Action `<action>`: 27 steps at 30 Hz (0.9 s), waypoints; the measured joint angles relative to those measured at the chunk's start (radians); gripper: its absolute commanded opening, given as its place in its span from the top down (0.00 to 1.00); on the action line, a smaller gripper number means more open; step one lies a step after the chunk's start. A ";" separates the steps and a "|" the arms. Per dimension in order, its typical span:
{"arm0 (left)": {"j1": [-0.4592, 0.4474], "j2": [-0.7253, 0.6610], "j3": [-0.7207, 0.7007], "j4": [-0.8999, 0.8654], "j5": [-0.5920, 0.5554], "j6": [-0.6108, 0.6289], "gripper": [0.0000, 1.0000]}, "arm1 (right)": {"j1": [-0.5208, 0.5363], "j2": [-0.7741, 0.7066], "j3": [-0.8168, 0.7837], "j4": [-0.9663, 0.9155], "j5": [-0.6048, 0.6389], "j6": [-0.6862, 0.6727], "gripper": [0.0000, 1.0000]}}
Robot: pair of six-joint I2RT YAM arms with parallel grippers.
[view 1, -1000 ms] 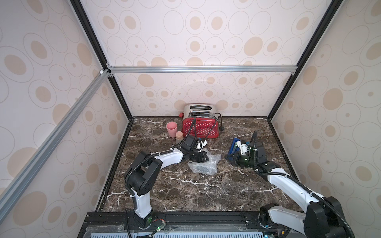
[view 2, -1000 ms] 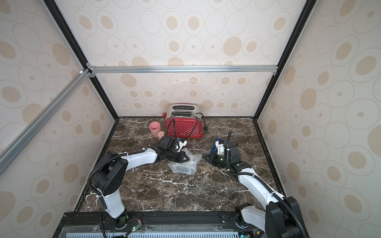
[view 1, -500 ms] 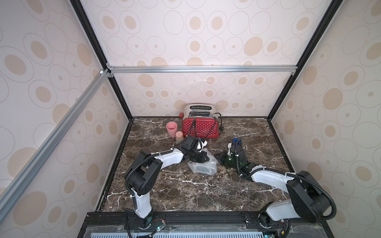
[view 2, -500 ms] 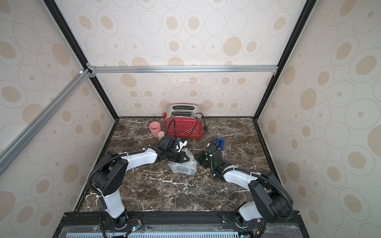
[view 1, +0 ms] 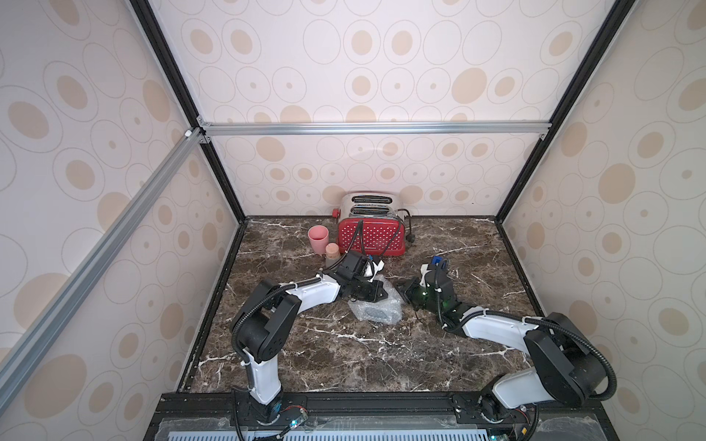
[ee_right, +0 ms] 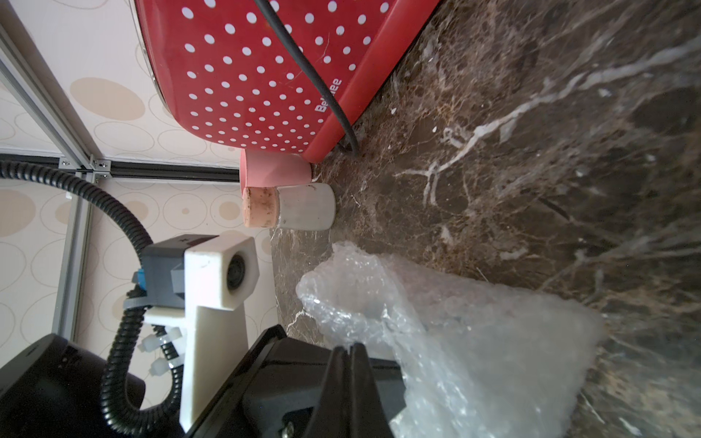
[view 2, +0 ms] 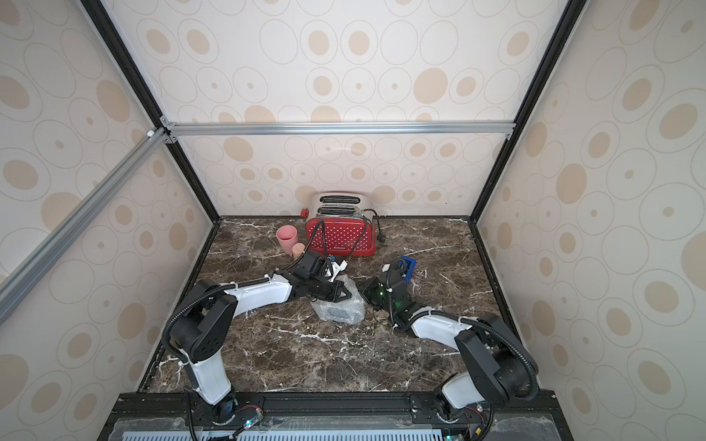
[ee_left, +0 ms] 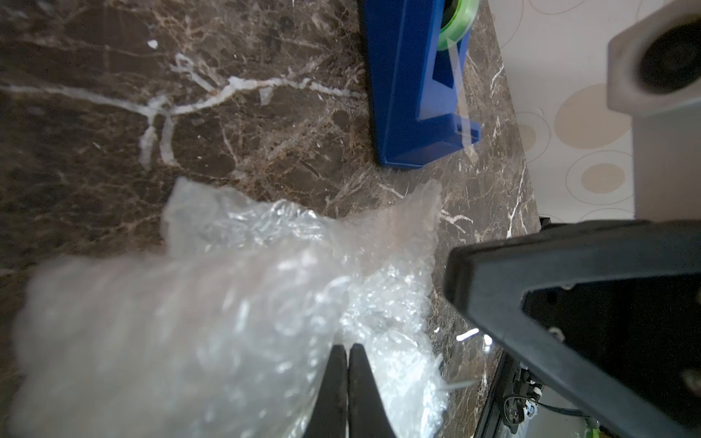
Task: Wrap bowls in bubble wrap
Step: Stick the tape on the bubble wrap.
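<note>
A crumpled bundle of clear bubble wrap [view 1: 376,311] lies between the two pairs of closed jaws, bunched up against the left pair. Within it a dim grey rounded bowl [view 2: 340,314] shows, pattern unreadable.

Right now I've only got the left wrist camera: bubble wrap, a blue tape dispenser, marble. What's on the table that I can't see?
Observer: A red polka-dot toaster stands against the back wall, with a black cord draped over its front.
Operator: Anything beside it?
Observer: Yes, a pink cup and a small corked jar stand left of the toaster, the jar nearer the front.
Operator: And the other arm?
Observer: The right gripper has its jaws closed, beside the edge of the bubble wrap.
</note>
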 measured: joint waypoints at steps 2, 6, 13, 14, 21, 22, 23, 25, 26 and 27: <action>0.000 0.000 0.000 0.000 0.000 0.000 0.94 | 0.001 0.016 0.000 0.009 -0.006 0.002 1.00; 0.000 0.000 0.000 0.000 0.000 0.000 0.94 | 0.002 0.047 -0.002 0.011 -0.008 -0.003 1.00; 0.000 0.001 0.000 0.000 0.000 0.000 0.94 | 0.002 0.050 -0.016 -0.005 0.019 -0.069 1.00; 0.000 0.001 0.000 0.000 0.000 0.000 0.94 | 0.002 0.050 -0.016 -0.011 0.025 -0.077 1.00; 0.000 0.001 0.000 0.001 0.000 0.000 0.94 | 0.002 0.047 -0.017 -0.048 0.050 -0.161 1.00; 0.000 0.001 0.000 0.000 0.000 0.000 0.94 | 0.002 0.047 -0.017 -0.053 0.053 -0.172 1.00; 0.000 0.001 0.000 0.001 0.000 0.000 0.94 | 0.002 0.047 -0.017 -0.055 0.054 -0.181 1.00; 0.000 0.001 0.000 0.001 0.000 0.000 0.94 | 0.002 0.047 -0.017 -0.058 0.056 -0.200 1.00; 0.000 0.001 0.000 0.001 0.000 0.000 0.94 | 0.002 0.047 -0.017 -0.059 0.058 -0.209 1.00; 0.000 0.001 0.000 0.001 0.000 0.000 0.94 | 0.002 0.047 -0.017 -0.061 0.060 -0.216 1.00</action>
